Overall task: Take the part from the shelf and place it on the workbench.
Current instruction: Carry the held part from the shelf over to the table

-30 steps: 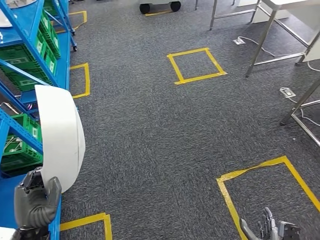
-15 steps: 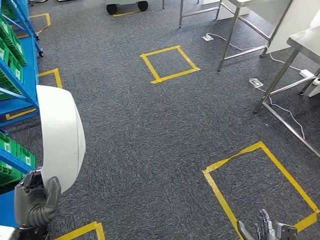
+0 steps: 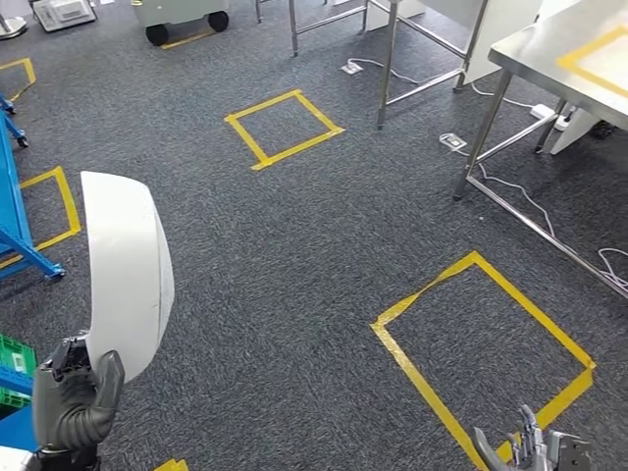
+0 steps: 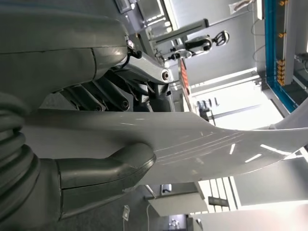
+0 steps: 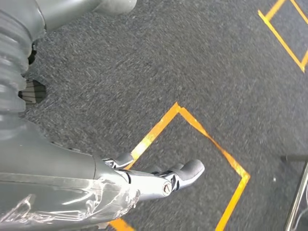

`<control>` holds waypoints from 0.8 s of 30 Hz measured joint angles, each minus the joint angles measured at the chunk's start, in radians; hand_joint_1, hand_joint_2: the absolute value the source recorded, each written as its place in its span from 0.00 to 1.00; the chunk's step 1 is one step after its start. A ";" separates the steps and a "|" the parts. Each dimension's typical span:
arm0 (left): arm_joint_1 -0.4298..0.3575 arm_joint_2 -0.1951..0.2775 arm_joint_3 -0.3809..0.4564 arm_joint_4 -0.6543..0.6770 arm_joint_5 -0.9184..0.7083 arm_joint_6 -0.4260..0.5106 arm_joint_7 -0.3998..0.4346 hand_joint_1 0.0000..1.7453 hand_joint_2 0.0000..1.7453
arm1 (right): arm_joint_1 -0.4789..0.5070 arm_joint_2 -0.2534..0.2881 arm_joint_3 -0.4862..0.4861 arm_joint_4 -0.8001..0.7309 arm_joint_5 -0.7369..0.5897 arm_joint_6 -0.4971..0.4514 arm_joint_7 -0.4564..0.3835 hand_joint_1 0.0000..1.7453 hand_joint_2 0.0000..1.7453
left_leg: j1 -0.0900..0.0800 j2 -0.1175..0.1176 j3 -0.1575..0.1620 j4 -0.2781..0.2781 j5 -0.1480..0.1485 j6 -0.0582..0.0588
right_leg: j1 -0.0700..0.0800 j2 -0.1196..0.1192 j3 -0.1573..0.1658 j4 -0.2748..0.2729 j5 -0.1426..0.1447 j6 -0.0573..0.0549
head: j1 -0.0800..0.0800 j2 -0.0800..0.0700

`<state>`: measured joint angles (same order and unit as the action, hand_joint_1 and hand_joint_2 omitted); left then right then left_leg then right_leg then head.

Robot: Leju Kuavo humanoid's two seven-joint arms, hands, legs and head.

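Head view, left hand [image 3: 73, 402] gripping the lower edge of a white curved part [image 3: 128, 272] (held upright above grey carpet), right hand [image 3: 530, 449] low with fingers spread and holding nothing, steel tabletop [image 3: 551, 44] far right, blue shelf [image 3: 13, 211] at left.

Left hand [image 4: 91, 139] grips white curved part [image 4: 203, 149], thumb [image 4: 109, 171] pressed against its face

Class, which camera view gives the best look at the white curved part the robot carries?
The head view: the white part stands whole above the left hand that grips it. The left wrist view shows a close stretch of its glossy surface; the right wrist view shows carpet.
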<state>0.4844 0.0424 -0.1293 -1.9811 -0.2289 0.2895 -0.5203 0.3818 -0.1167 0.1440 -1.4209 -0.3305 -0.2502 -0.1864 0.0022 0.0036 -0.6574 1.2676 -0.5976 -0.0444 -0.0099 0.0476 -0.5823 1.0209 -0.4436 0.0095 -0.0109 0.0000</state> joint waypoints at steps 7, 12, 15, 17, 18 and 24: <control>0.000 0.000 0.000 0.001 -0.002 0.000 0.001 1.00 1.00 | 0.013 -0.001 0.012 -0.040 0.004 -0.023 0.014 0.00 1.00 | 0.010 -0.063 0.124 -0.281 0.119 0.019 | -0.002 0.078 -0.020 0.000 0.010 0.032 | 0.000 0.000; 0.004 0.001 0.001 0.001 -0.006 -0.002 0.001 1.00 1.00 | 0.019 -0.004 0.025 -0.055 0.002 -0.042 0.020 0.00 1.00 | 0.007 -0.015 0.130 -0.288 0.120 0.046 | 0.002 -0.025 -0.103 0.166 -0.083 0.047 | 0.007 0.000; 0.007 0.002 0.001 0.001 -0.011 -0.003 0.001 1.00 1.00 | 0.021 -0.008 0.033 -0.058 0.001 -0.048 0.021 0.00 1.00 | 0.003 0.010 0.138 -0.288 0.112 0.049 | 0.002 -0.041 -0.160 0.289 -0.117 0.048 | 0.007 0.000; 0.007 0.003 0.001 0.001 -0.012 -0.003 0.001 1.00 1.00 | 0.023 -0.009 0.037 -0.059 0.001 -0.049 0.021 0.00 1.00 | 0.002 0.022 0.151 -0.288 0.104 0.046 | 0.002 -0.047 -0.104 0.188 -0.055 0.045 | 0.008 0.000; 0.007 0.003 0.001 0.001 -0.012 -0.003 0.001 1.00 1.00 | 0.022 -0.010 0.038 -0.060 0.001 -0.049 0.021 0.00 1.00 | 0.001 0.028 0.158 -0.288 0.098 0.043 | 0.004 -0.055 -0.063 0.116 -0.030 0.041 | 0.007 0.000; 0.006 0.005 0.000 0.000 -0.020 -0.004 0.001 1.00 1.00 | 0.022 -0.017 0.047 -0.069 0.004 -0.068 0.018 0.00 1.00 | 0.002 0.032 0.171 -0.281 0.071 0.009 | 0.010 -0.055 0.008 0.007 -0.026 0.007 | 0.005 0.000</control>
<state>0.4901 0.0475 -0.1296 -1.9808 -0.2484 0.2858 -0.5192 0.4034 -0.1332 0.1910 -1.4897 -0.3265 -0.3181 -0.1681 0.0043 0.0361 -0.4861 0.9869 -0.5261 -0.0351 0.0005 -0.0071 -0.5742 1.0283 -0.4692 0.0163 -0.0061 0.0002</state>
